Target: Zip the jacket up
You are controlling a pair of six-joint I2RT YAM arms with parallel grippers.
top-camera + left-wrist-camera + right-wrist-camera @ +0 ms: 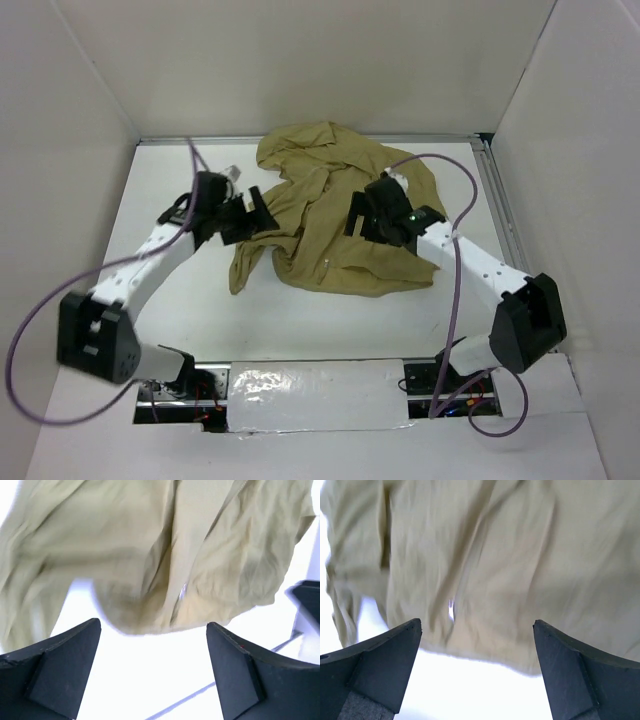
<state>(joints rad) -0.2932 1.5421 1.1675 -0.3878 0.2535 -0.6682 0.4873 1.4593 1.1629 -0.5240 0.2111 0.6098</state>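
The khaki jacket lies crumpled on the white desk, bunched toward twelve o'clock. The left hand hangs at its nine o'clock edge, fingers spread wide, gripping nothing. The right hand hovers over the cloth's three o'clock side, equally wide, empty too. A silvery zipper pull glints along the front opening.

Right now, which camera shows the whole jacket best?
The top camera. It shows the whole jacket, crumpled on the white table. Each wrist camera sees only a close patch of tan cloth and its lower edge, a bit blurry.
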